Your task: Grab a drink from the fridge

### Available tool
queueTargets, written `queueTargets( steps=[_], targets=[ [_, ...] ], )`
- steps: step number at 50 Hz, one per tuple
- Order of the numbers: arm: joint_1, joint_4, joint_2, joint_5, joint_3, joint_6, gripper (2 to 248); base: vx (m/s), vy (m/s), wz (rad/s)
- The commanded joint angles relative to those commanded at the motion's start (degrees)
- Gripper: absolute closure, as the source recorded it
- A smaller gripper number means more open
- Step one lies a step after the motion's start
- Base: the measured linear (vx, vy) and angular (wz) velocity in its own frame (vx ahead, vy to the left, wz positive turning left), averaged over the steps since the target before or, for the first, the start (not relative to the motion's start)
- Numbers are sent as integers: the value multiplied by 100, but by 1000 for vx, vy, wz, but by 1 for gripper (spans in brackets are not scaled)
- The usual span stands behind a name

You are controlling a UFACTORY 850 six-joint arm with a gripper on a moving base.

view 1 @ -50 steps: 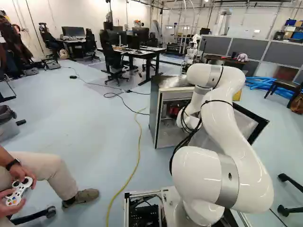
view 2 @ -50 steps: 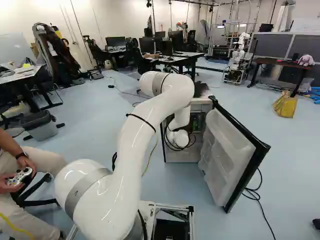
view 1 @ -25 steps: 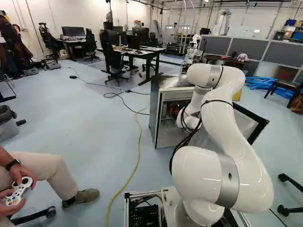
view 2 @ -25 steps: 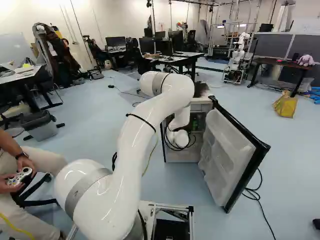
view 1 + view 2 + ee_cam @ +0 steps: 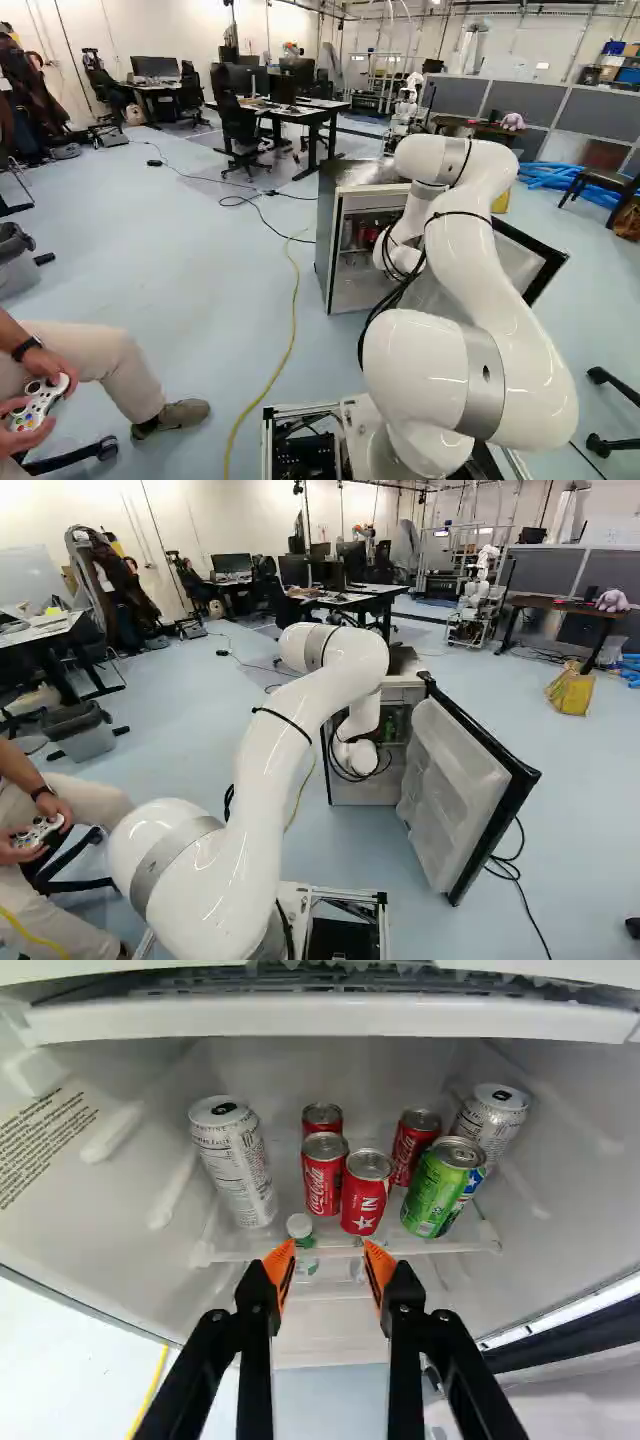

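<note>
In the wrist view my gripper point(image 5: 323, 1252) stands open before the fridge shelf point(image 5: 400, 1248), nothing between its orange-tipped fingers. Just ahead, two red cans stand side by side, one point(image 5: 323, 1175) slightly behind the other point(image 5: 367, 1194). Two more red cans point(image 5: 321, 1117) point(image 5: 414, 1145) are farther in. A green can point(image 5: 441, 1188) and a white can point(image 5: 490, 1122) stand on one side, a tall white can point(image 5: 236, 1165) on the other. A white-capped bottle point(image 5: 299, 1226) shows near the fingertips. In the base views the arm hides the gripper at the fridge point(image 5: 325, 240).
The fridge door point(image 5: 455, 790) stands wide open beside the arm. Above the cans runs a white ledge point(image 5: 330, 1020). A yellow cable point(image 5: 290, 340) lies on the floor. Another robot point(image 5: 475, 600) stands farther back, near desks.
</note>
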Motion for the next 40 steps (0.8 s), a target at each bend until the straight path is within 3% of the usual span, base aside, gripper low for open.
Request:
queueTargets(
  steps=[40],
  targets=[
    [0, 0, 0, 0, 0, 0, 95, 0, 0, 0]
  ],
)
